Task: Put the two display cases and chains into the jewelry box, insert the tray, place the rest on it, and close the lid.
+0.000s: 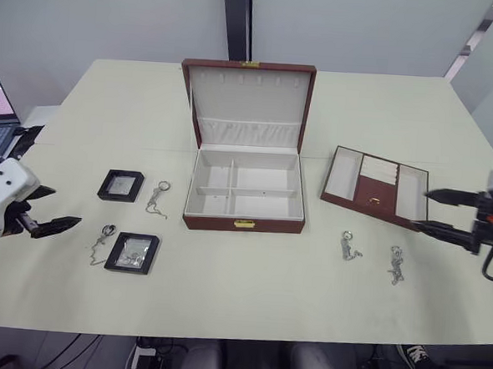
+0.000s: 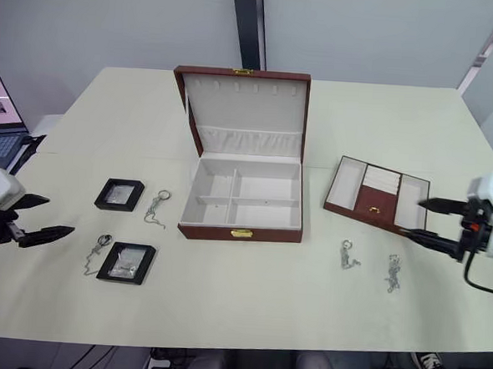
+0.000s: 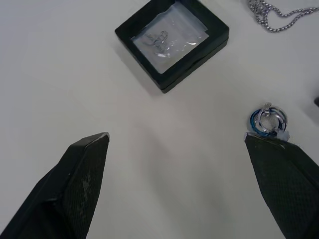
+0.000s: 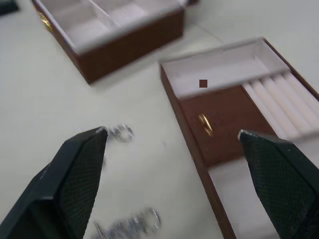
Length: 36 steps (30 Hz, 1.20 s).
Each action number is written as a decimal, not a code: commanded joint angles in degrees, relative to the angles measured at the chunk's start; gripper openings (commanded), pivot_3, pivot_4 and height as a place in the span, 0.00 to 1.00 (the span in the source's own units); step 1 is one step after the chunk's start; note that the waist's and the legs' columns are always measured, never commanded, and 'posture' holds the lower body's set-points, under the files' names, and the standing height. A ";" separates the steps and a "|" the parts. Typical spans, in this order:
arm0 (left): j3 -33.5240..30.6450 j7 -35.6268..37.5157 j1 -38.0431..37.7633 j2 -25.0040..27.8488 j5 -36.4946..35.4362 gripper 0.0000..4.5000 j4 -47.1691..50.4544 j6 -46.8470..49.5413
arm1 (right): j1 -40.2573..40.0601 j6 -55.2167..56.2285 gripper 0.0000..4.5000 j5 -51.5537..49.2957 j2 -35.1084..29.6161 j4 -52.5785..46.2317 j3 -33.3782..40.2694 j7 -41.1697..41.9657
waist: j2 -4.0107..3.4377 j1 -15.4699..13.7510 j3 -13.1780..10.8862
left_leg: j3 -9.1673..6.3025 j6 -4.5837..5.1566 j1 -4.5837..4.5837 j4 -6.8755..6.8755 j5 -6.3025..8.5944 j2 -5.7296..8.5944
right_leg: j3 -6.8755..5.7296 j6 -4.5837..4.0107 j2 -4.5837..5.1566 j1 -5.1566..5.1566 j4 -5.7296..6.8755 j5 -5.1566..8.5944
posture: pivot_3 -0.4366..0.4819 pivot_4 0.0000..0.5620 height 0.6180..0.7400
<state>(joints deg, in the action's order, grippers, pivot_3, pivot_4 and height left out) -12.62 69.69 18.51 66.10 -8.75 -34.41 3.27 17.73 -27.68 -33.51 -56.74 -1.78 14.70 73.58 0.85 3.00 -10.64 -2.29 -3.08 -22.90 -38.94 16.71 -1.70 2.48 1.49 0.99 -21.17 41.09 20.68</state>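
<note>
The two eye views look down from the head on the whole tabletop. Each wrist view looks closely along its own gripper.

We see a pale table bearing an open jewelry box, a tray, two display cases and what look like four chains.

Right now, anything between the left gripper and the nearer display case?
Only a chain. The left gripper is open over bare table; the near display case lies just inward of it, with the chain against the case's gripper-facing edge, not blocking it.
</note>
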 commanded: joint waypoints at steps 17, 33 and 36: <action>-15.72 -5.82 -13.17 -8.62 -12.08 1.00 17.95 12.04 | 5.76 -5.81 0.99 -5.00 17.97 -22.84 -14.78 -15.29 | 0.05 0.39 0.01 | -0.11 0.01 -0.07 -0.03 0.00 -0.06 | -0.13 0.00 0.19 -0.16 0.05 0.00 | 0.48 0.27 1.00; -24.39 -25.25 -30.57 -29.63 -14.06 1.00 34.82 5.88 | 9.16 -4.82 0.99 -2.68 17.45 -20.42 -18.09 -12.60 | 0.29 -0.28 0.15 | -0.14 0.01 -0.01 -0.03 0.00 0.00 | -0.14 -0.01 0.23 -0.02 -0.01 0.00 | 0.48 0.27 1.00; -24.18 -27.29 -31.79 -32.47 -14.21 1.00 34.93 3.70 | 10.05 -5.20 0.99 -2.60 17.40 -19.77 -18.37 -11.91 | 0.30 -0.30 0.16 | -0.12 0.01 -0.01 -0.03 0.01 0.01 | -0.13 -0.01 0.25 -0.01 -0.05 0.00 | 0.48 0.27 1.00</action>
<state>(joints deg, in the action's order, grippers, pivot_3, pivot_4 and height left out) -35.45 43.72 -12.65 34.03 -22.46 -0.67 9.01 26.41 -33.06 -35.75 -38.81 -20.96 -3.77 61.02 1.15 2.70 -10.48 -2.42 -3.07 -22.92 -38.97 16.72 -1.70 2.35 1.48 1.23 -21.18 41.04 20.68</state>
